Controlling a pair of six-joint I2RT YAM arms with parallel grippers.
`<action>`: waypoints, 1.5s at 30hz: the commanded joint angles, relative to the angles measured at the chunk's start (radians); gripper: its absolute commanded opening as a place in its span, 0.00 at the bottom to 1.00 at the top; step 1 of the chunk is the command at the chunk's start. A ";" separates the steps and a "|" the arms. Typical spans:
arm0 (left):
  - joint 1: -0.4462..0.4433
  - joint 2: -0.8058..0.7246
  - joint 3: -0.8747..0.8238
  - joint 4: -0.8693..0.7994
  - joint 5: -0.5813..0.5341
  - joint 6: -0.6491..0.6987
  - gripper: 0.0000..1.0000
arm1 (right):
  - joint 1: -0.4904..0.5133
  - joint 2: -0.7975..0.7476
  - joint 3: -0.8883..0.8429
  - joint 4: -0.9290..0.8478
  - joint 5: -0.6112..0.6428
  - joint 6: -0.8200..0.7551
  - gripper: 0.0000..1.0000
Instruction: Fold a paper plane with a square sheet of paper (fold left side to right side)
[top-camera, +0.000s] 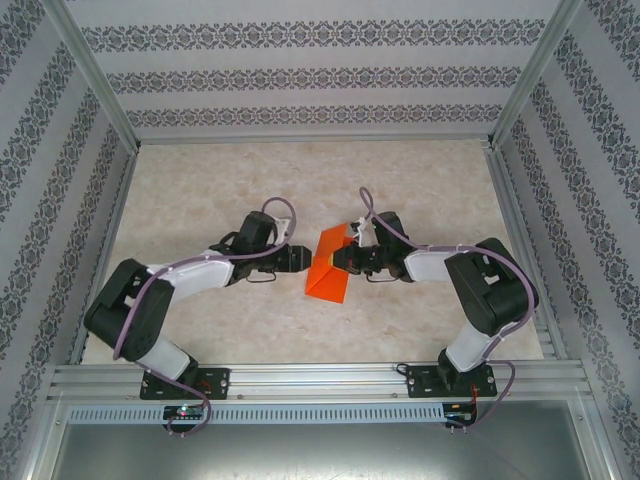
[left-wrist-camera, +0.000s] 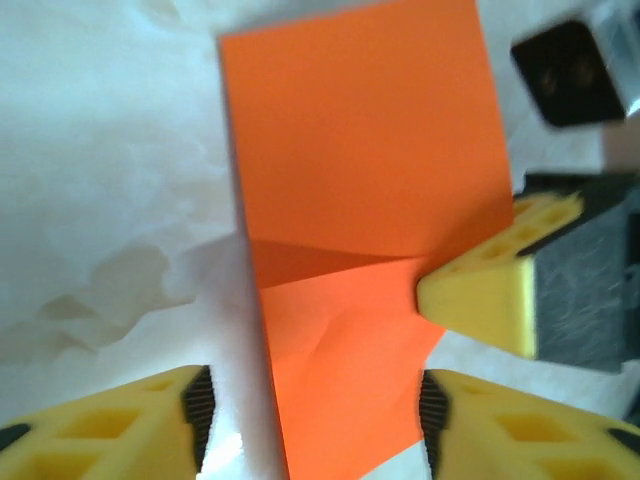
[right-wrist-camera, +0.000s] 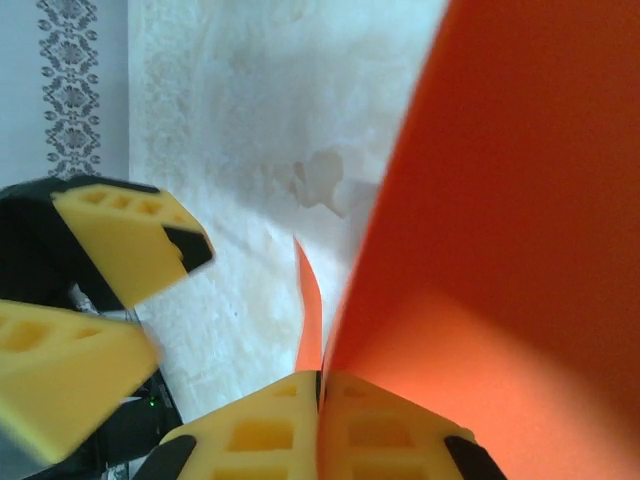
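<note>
At table (top-camera: 200, 190) centre | right gripper (right-wrist-camera: 320, 388) jaws pinching square sheet of paper (top-camera: 326, 272) edge | left gripper (left-wrist-camera: 315, 405) jaws spread astride it

Black joints and white link shells on left arm (top-camera: 130, 305) and right arm (top-camera: 490, 285). Lilac cables (top-camera: 280, 201) along both. The left tool (left-wrist-camera: 315, 410) has yellow cut-out fingers (left-wrist-camera: 110, 430) and black ribbed pads (left-wrist-camera: 200, 405).

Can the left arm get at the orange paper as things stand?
Probably yes. The thin orange-red folded paper sheet lies partly between the left jaws, which stand open, and nothing lies over its near edge. The right jaws pinch the opposite edge, clear of that approach.
</note>
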 joint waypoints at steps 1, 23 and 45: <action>0.056 -0.113 -0.026 0.094 0.062 -0.078 0.72 | -0.051 -0.096 0.026 0.010 -0.048 -0.045 0.00; 0.094 -0.372 0.217 0.356 0.435 -0.331 1.00 | -0.183 -0.531 0.372 -0.110 -0.362 -0.140 0.00; -0.038 -0.337 0.287 0.383 0.457 -0.269 0.39 | -0.060 -0.568 0.418 -0.170 -0.390 -0.211 0.00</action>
